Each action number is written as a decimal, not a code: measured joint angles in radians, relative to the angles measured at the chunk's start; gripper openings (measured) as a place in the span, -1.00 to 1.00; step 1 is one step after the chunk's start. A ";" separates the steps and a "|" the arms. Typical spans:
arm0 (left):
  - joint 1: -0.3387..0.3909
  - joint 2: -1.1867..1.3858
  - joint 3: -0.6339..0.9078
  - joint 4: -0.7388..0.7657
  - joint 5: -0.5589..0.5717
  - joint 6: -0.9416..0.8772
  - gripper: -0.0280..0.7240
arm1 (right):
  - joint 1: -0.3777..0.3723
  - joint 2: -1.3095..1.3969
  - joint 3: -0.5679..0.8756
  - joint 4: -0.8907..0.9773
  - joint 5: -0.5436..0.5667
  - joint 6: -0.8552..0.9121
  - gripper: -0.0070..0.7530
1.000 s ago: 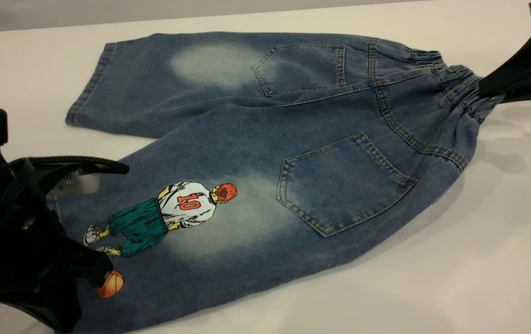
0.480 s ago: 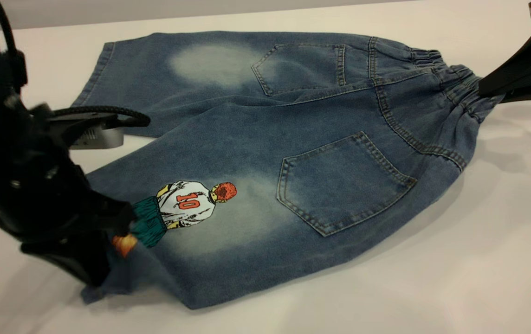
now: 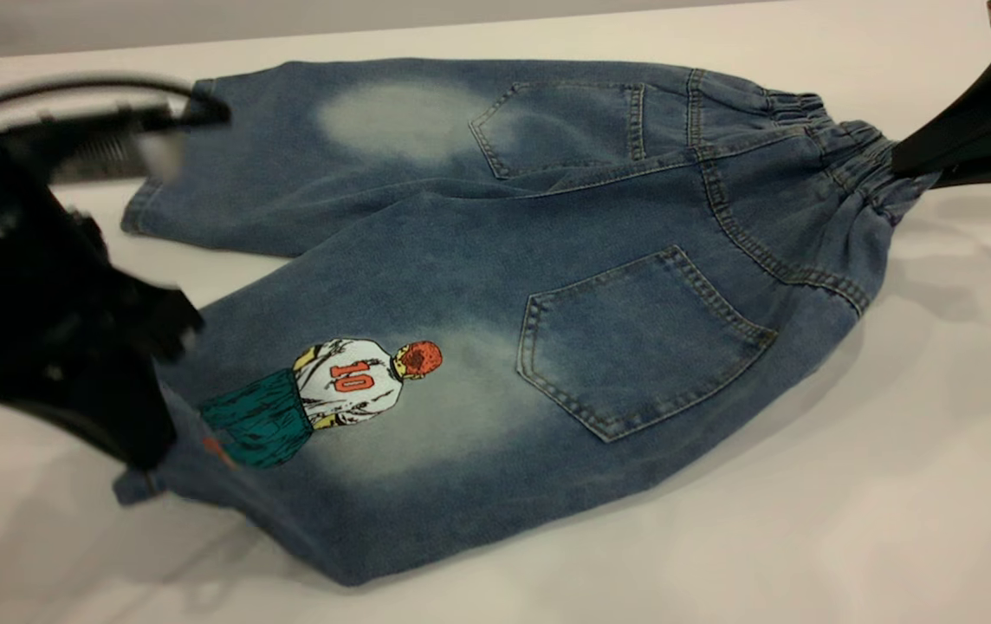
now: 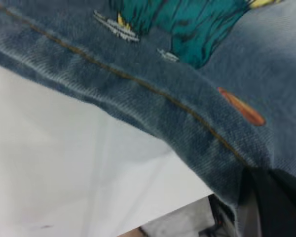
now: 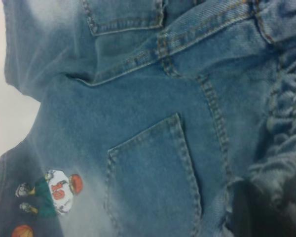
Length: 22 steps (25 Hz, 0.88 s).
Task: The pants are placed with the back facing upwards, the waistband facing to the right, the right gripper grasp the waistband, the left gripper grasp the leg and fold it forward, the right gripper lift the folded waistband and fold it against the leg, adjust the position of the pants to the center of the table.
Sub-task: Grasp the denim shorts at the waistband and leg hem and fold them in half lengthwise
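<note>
The pants lie back up on the table, with the ruched waistband to the right. At the upper right, my right gripper is shut on the waistband; its dark finger sits against the gathers. On the left, my left gripper is shut on the hem of the printed leg and holds that corner off the table. The wrist view shows the hem's tan stitching, a sliver of the orange ball and one finger.
The plain leg lies flat at the far left, behind the left arm's camera and cable. Two back pockets face up. Bare tabletop stretches along the near side and to the right.
The left gripper has risen and moved back, taking the printed leg's hem up with it. The basketball print has curled almost out of sight. The right gripper has stayed put.
</note>
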 joint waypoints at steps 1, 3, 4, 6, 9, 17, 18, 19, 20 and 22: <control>0.001 -0.021 0.000 0.000 0.000 0.000 -0.85 | 0.000 0.000 -0.011 0.000 0.011 0.004 -0.91; 0.001 -0.059 0.000 0.000 -0.001 -0.001 -0.85 | 0.000 0.000 -0.033 0.001 0.033 0.006 -0.91; 0.001 -0.078 0.000 0.000 -0.003 -0.002 -0.85 | 0.000 0.000 -0.045 0.001 0.035 0.014 -0.91; 0.001 -0.108 -0.010 0.008 -0.005 -0.003 -0.85 | 0.000 0.000 -0.069 0.001 0.037 0.025 -0.91; 0.001 -0.126 -0.050 0.032 -0.008 -0.002 -0.85 | 0.000 0.000 -0.110 -0.004 0.041 0.047 -0.91; 0.002 -0.125 -0.194 0.104 -0.037 -0.014 -0.85 | 0.000 0.001 -0.212 -0.064 0.051 0.134 -0.91; 0.002 -0.125 -0.212 0.114 -0.047 -0.024 -0.85 | 0.000 0.001 -0.223 -0.069 0.051 0.147 -0.91; 0.002 -0.125 -0.228 0.125 -0.052 -0.036 -0.85 | 0.000 0.001 -0.232 -0.071 0.051 0.151 -0.91; 0.002 -0.124 -0.241 0.145 -0.054 -0.045 -0.85 | 0.000 0.001 -0.239 -0.070 0.050 0.152 -0.91; 0.002 -0.124 -0.257 0.181 -0.067 -0.074 -0.85 | 0.000 0.001 -0.251 -0.071 0.050 0.153 -0.91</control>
